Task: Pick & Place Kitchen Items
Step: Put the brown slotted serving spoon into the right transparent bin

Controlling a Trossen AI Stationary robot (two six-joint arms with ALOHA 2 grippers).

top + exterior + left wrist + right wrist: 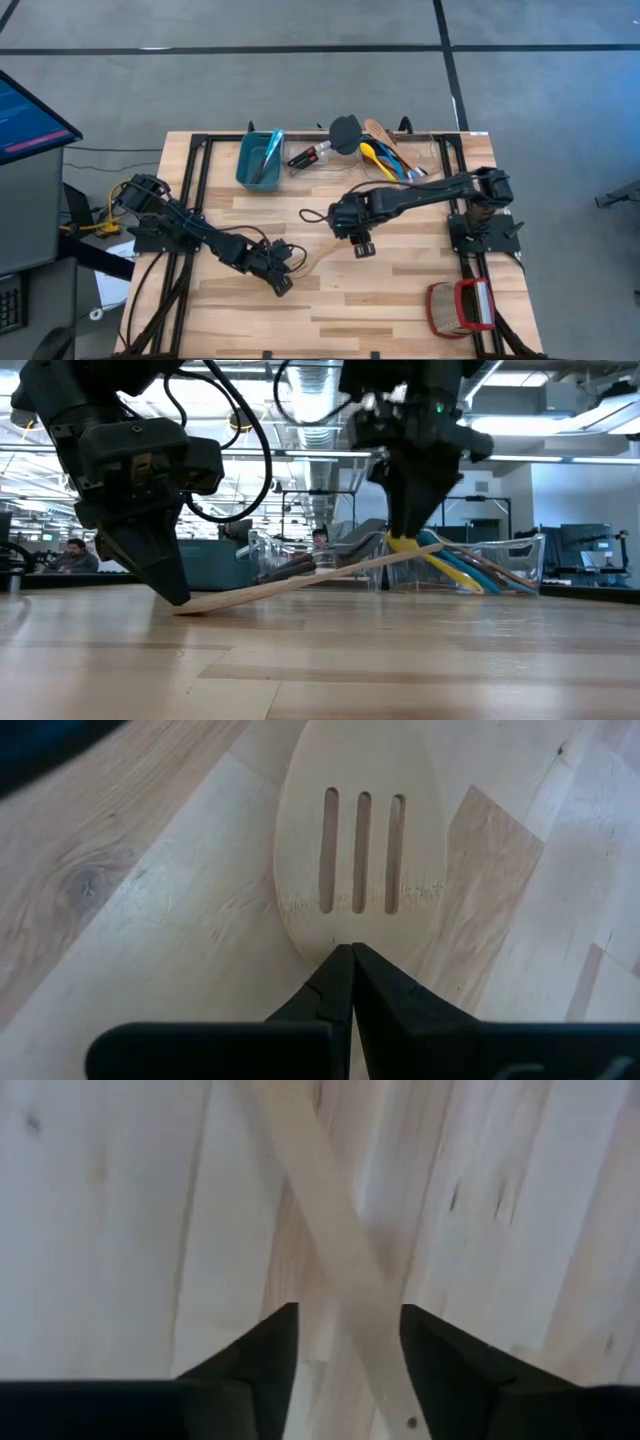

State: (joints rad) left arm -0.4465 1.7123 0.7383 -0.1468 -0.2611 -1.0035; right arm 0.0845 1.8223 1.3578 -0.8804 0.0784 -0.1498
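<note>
A pale wooden slotted spatula (300,582) slants across the table, head end down and handle rising toward the far right. My left gripper (180,598) is shut, with its tips down on the head (360,850). My right gripper (348,1330) stands open above the raised handle (330,1240), pointing down with one finger on each side of it. More kitchen items, with yellow, blue and black parts, sit in a clear container (385,155) at the table's far edge. My left gripper presses its shut fingertips on the rim of the spatula's head (335,942), at the end farthest from the handle. It comes slanting down from above. That end lies on the table and the handle (430,548) sticks up off the wood. Whether my right gripper touches the handle (385,1350) I cannot tell.
A teal bin (259,160) stands at the far edge, left of the clear container. A red-and-tan woven basket (460,305) lies at the near right corner. A monitor (30,120) stands off the table's left side. Bare wood lies between the arms and the near edge.
</note>
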